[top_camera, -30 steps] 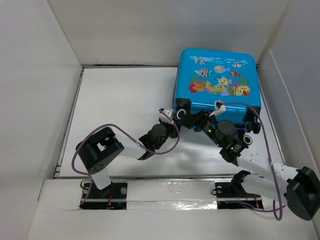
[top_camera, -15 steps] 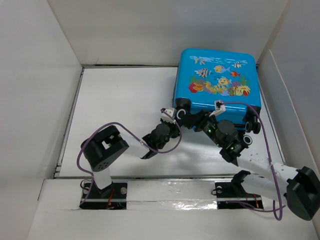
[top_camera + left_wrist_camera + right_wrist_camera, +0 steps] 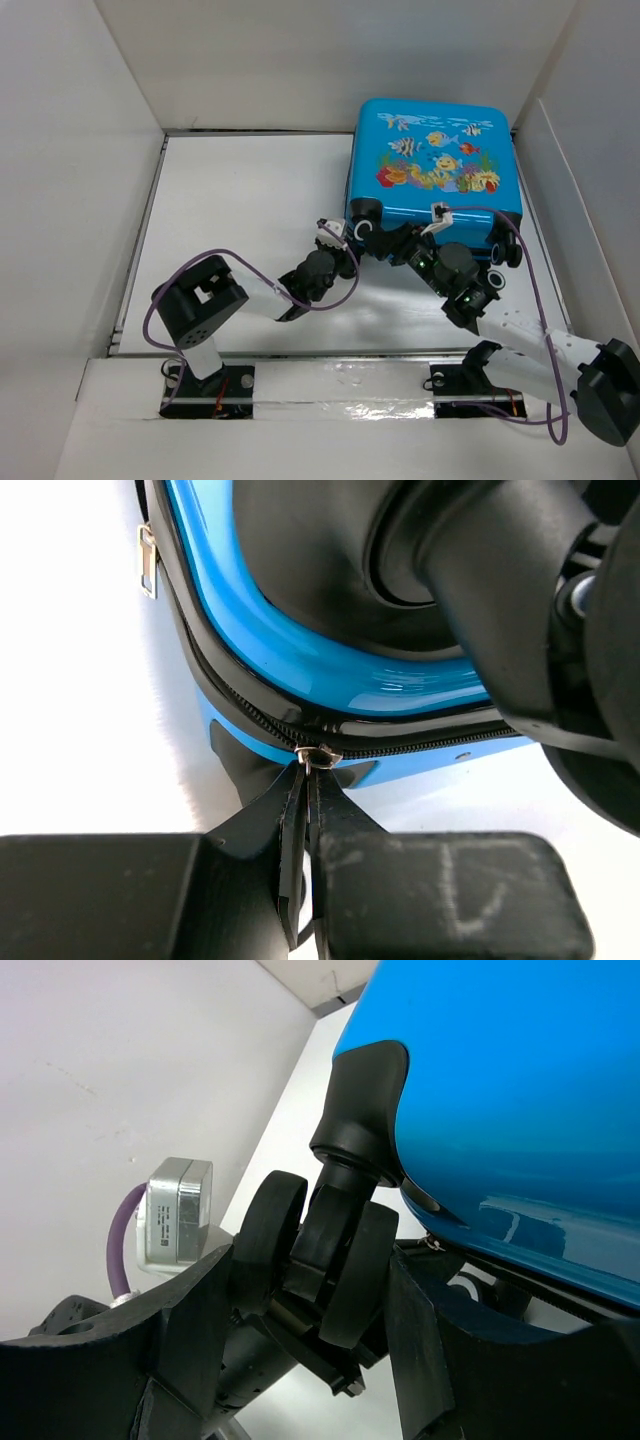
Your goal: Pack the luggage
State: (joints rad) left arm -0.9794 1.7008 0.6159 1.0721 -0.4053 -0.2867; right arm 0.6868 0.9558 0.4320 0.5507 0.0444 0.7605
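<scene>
The luggage (image 3: 432, 160) lies flat and closed at the back right, fish print up. My left gripper (image 3: 345, 250) is at its near left corner. In the left wrist view the gripper (image 3: 308, 785) is shut on the silver zipper pull (image 3: 319, 756) of the black zipper under the blue shell (image 3: 260, 630). My right gripper (image 3: 385, 238) reaches the same corner from the right. In the right wrist view it (image 3: 315, 1290) is closed around the black double wheel (image 3: 350, 1260) under the blue shell (image 3: 520, 1080), one finger on each side.
White walls close in the white table (image 3: 250, 200) on the left, back and right. A slanted white panel (image 3: 560, 170) stands right of the luggage. Another black wheel (image 3: 507, 252) sits at its near right corner. A second metal pull (image 3: 147, 555) hangs further along the zipper.
My left arm pushed slightly right half a second ago and has drawn back left, now pinching the zipper pull. The right gripper stays on the wheel; the luggage has barely moved.
</scene>
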